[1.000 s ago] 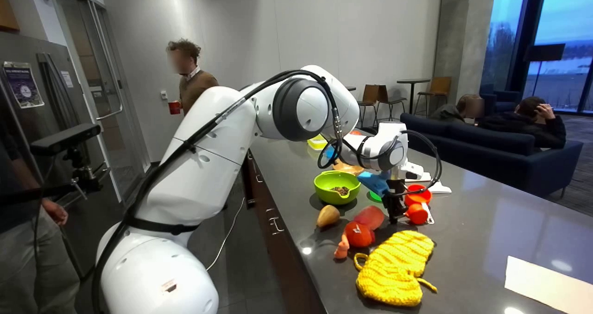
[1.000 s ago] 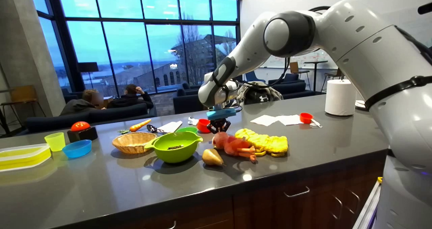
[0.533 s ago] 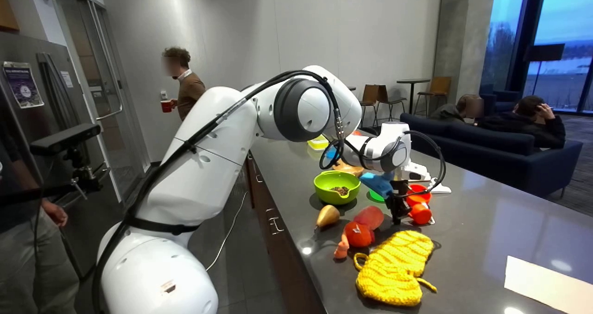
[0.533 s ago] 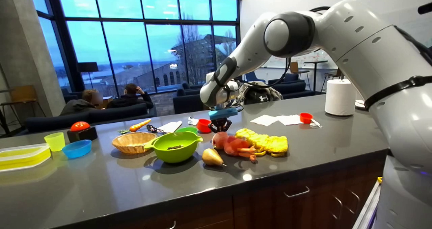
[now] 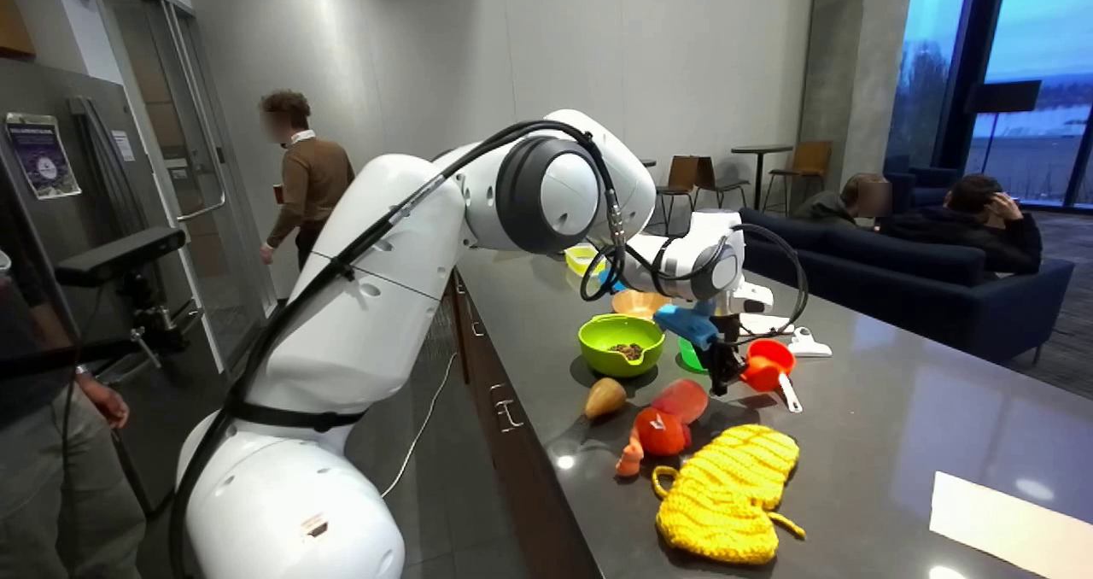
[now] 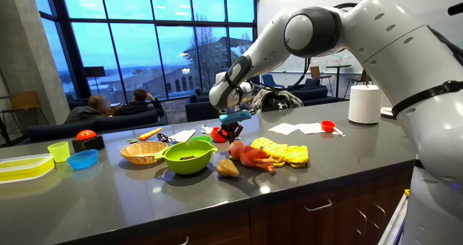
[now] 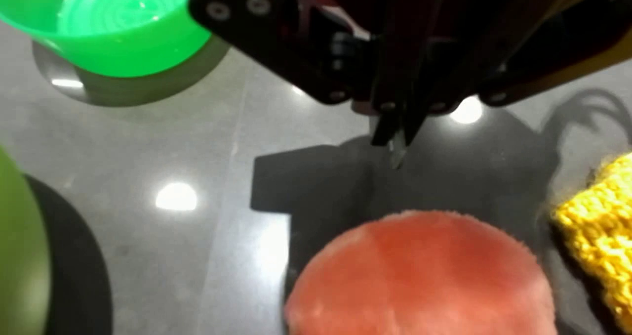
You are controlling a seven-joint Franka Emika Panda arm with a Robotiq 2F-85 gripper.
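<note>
On a polished grey countertop (image 6: 115,198), a lime-green lipped bowl (image 6: 186,167) is set, flanked by a wicker basket (image 6: 138,158) and a pear (image 6: 226,168). Next to the pear, a red plush toy (image 6: 249,156) is laid, with a yellow knitted piece (image 6: 284,151) placed just beside it. Farther back, a red measuring cup (image 6: 216,135) and a carrot (image 6: 149,134) are arranged. Toward one end, a blue bowl (image 6: 83,162) and a yellow-green cup (image 6: 58,152) are grouped; toward the other, a paper towel roll (image 6: 365,104) is stood upright.
</note>
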